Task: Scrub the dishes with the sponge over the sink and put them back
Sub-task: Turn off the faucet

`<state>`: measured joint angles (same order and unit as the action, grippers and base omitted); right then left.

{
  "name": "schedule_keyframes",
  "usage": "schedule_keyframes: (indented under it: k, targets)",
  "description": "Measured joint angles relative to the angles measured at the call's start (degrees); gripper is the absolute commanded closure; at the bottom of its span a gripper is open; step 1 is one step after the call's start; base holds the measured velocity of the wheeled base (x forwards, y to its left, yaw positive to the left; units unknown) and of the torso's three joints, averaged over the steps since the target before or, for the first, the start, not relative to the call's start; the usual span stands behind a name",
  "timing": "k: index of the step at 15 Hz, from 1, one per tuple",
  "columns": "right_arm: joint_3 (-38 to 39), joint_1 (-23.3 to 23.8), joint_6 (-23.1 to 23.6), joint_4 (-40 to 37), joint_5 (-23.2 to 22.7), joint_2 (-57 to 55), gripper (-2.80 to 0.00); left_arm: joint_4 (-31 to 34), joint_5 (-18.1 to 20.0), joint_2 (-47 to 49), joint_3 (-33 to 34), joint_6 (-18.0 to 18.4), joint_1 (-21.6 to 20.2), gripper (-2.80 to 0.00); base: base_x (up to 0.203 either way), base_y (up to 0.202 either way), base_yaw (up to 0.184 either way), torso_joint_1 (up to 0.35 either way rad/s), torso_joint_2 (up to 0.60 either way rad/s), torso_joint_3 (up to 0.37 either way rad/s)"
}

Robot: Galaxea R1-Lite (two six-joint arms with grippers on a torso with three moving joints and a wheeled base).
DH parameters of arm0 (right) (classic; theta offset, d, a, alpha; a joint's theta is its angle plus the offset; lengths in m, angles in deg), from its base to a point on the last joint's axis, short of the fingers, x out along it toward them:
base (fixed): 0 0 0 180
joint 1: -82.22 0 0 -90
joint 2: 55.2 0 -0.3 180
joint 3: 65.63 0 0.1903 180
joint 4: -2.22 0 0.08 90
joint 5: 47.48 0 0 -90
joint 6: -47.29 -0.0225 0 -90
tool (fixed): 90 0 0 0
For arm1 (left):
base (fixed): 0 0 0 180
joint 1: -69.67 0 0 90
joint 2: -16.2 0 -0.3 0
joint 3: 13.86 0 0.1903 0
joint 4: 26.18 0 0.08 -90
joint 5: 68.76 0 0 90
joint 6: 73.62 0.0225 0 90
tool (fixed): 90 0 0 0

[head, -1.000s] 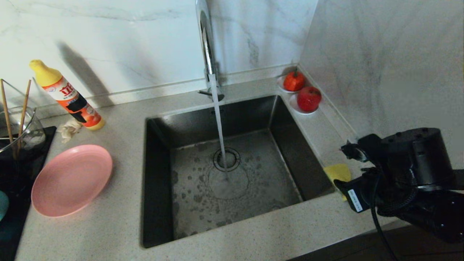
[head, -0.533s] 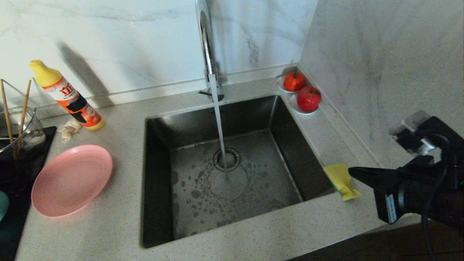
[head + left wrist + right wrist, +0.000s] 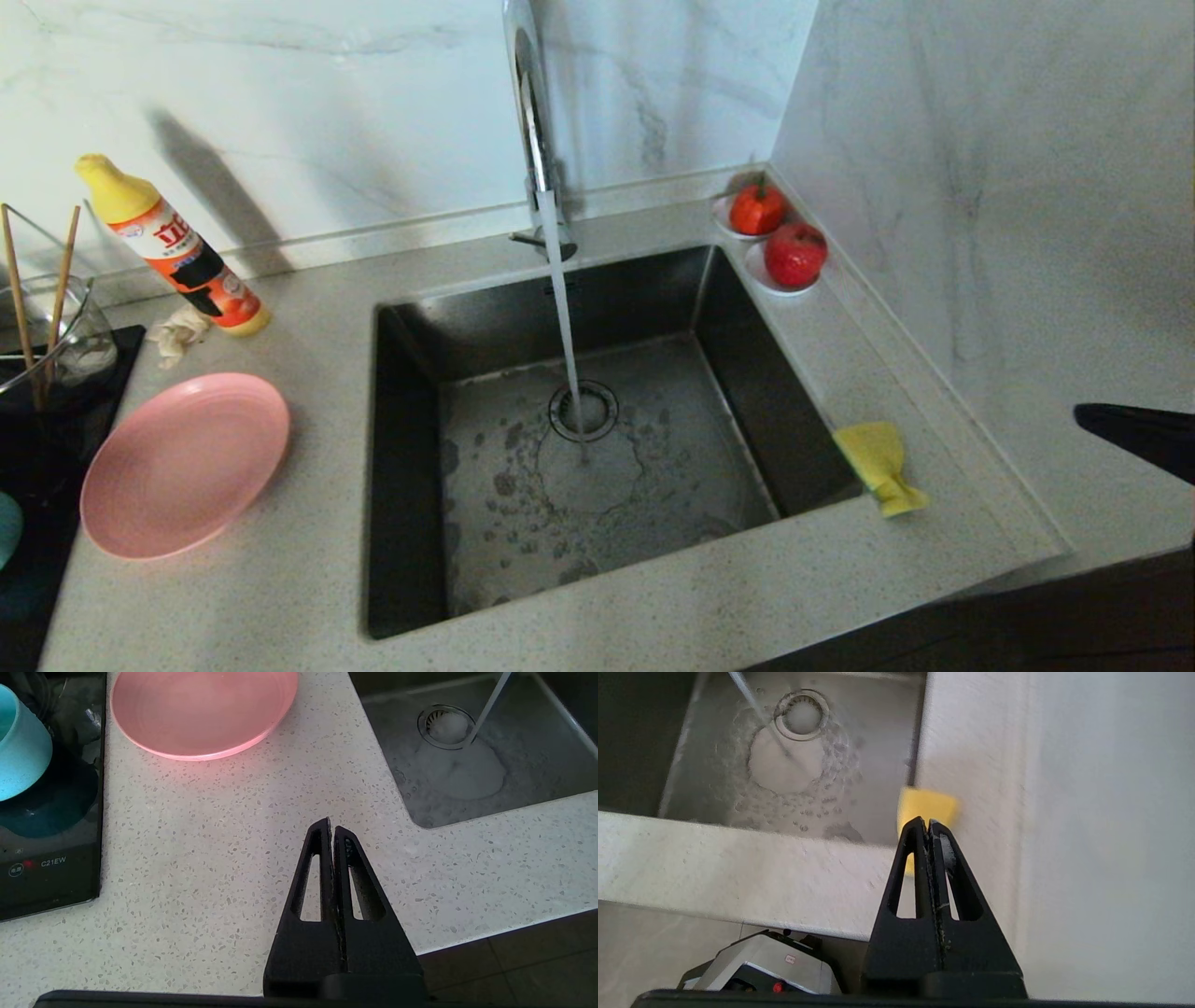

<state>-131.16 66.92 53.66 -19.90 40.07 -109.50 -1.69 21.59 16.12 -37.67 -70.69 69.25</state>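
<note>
1. Sponge [image 3: 878, 467] lies on the tabletop [image 3: 308, 597] at the right edge of the sink [image 3: 411, 392], one corner overhanging the basin; no claw touches it.
2. Right claw [image 3: 928, 822] is clenched on nothing; it sits near the sponge, apart from it, at the right margin of the head view.
3. Left claw [image 3: 331, 828] is clenched and empty, parked over bare tabletop near the sink's front left.
4. Pink plate [image 3: 185, 464] rests left of the sink; teal bowl [image 3: 18, 746] on the dark cooktop [image 3: 51, 872]; chopsticks [image 3: 58, 299] stand in a glass container [image 3: 75, 336].
5. Faucet [image 3: 534, 131] runs into the drain [image 3: 584, 411].
6. Judgement: the sponge has been put down, the scrubbing apparently over; next, the right claw must keep withdrawing, leaving the sponge on the tabletop.
</note>
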Motion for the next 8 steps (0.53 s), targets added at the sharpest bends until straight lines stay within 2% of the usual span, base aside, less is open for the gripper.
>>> schedule_keyframes:
  k: [3, 8]
  targets:
    - [3.65, 6.59, 0.16, -4.00, -6.08, 7.91, 0.00, 0.02, 0.00, 0.00, 0.00, -0.03, 0.00, 0.00, 0.000, 0.000, 0.000, 0.000, 0.00, 0.000]
    - [14.30, 12.35, -0.07, -4.47, -6.93, 20.34, 0.00, 0.02, 0.00, 0.00, 0.00, -0.07, 0.00, 0.00, 0.000, 0.000, 0.000, 0.000, 0.00, 0.000]
